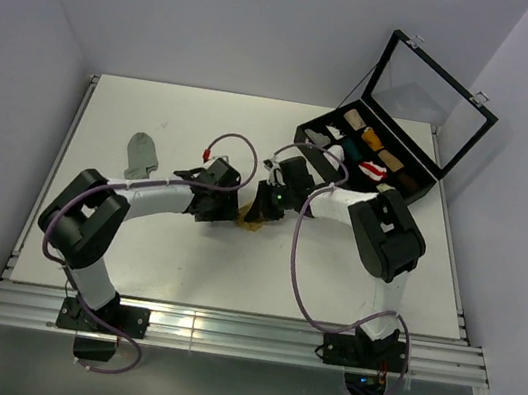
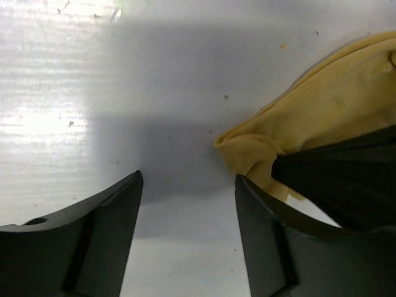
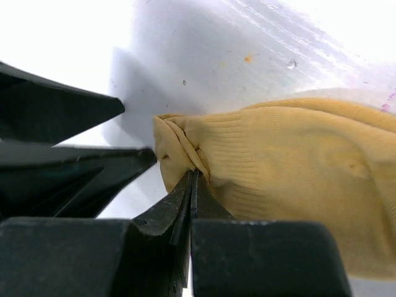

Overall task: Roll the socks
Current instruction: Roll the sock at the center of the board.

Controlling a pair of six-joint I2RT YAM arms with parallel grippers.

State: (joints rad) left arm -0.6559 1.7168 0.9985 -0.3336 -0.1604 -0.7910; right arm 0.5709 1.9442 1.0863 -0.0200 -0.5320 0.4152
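Pinches the folded tip of the yellow sock, on the worktop, in the right pincer, clamped tight, probably to start the roll; holds the left pincer agape, empty, beside it, ready to assist.

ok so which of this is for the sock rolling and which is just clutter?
Job:
mustard-yellow sock, pinched by right gripper
grey sock
left gripper, open

Lying about:
black case, lid up
fabric rolls inside it
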